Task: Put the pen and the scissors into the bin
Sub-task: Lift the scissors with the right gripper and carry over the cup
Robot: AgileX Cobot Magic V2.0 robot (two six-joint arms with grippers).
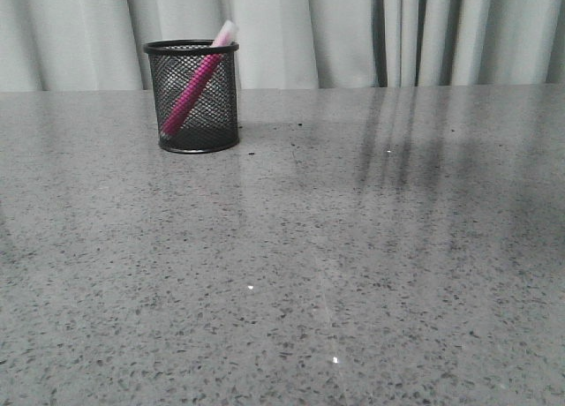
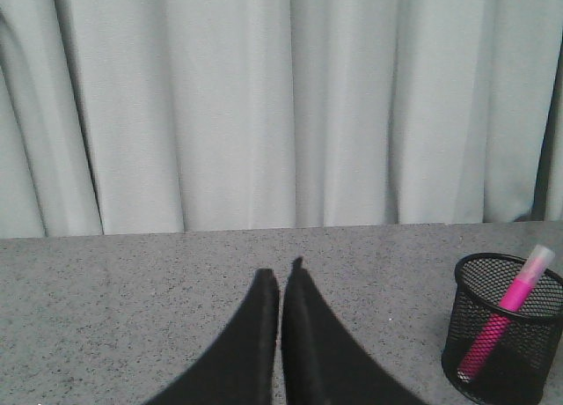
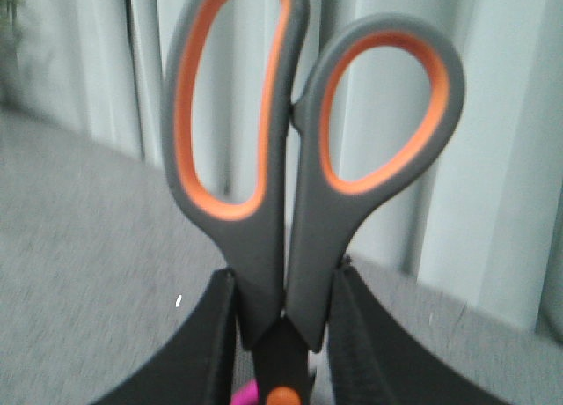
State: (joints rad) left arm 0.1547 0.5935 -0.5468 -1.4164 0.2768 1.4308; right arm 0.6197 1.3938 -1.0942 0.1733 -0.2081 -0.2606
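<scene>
The black mesh bin [image 1: 191, 47] stands at the back left of the table. The pink pen [image 1: 190, 93] leans inside it, its whitish cap above the rim. In the left wrist view the bin [image 2: 459, 335] and pen [image 2: 501, 321] sit beside my left gripper [image 2: 281, 271], which is shut and empty above the table. My right gripper [image 3: 286, 273] is shut on the scissors [image 3: 308, 220] just above the orange pivot dot [image 3: 281, 394], handles pointing away from the fingers. A bit of pink [image 3: 246, 393] shows under the scissors. The blades are hidden. Neither gripper shows in the front view.
Grey speckled tabletop [image 1: 335, 274] spreads wide in front of and to the right of the bin. A pale curtain [image 1: 353, 31] hangs along the table's far edge.
</scene>
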